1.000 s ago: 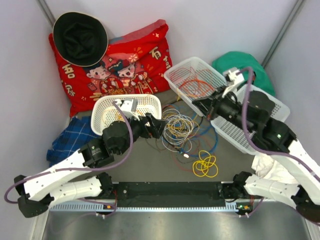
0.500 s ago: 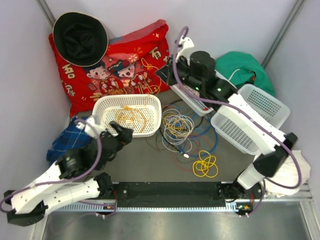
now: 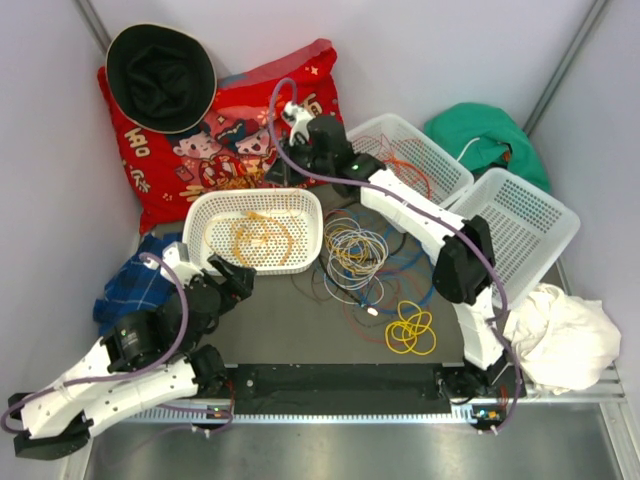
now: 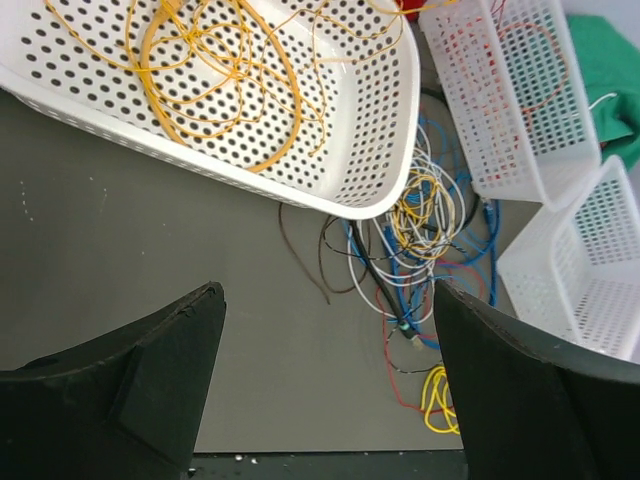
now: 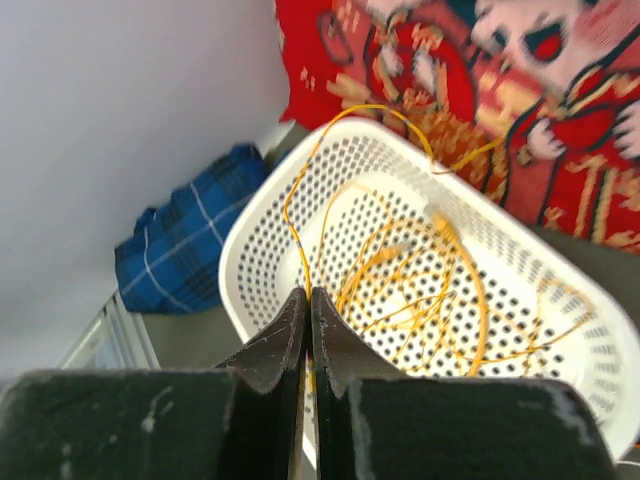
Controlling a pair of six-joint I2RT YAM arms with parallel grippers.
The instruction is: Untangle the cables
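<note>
A loose tangle of cables [image 3: 355, 255], grey-white, blue, yellow and red, lies on the dark mat; it also shows as the tangle [image 4: 430, 235] in the left wrist view. A yellow coil [image 3: 410, 330] lies apart, nearer the front. Orange cables [image 3: 262, 235] lie in the white left basket [image 3: 200, 215]. My right gripper [image 5: 307, 295] is shut on a thin orange wire [image 5: 295, 230] that loops up and back down into that basket [image 5: 240, 250]. From above, the right gripper [image 3: 282, 170] hangs over the basket's far rim. My left gripper [image 3: 237, 275] stands open over bare mat, holding nothing.
A second white basket [image 3: 440, 150] with red and orange wires stands at the back right, and a third basket [image 3: 545, 225] stands beside it. A red pillow [image 3: 240, 130], black hat [image 3: 160, 75], blue plaid cloth [image 3: 130, 285], green cloth [image 3: 490, 135] and white cloth [image 3: 560, 335] ring the mat.
My right arm swung from the back right basket leftward to above the left basket, carrying the orange wire. My left arm drew back from the basket toward the near left.
</note>
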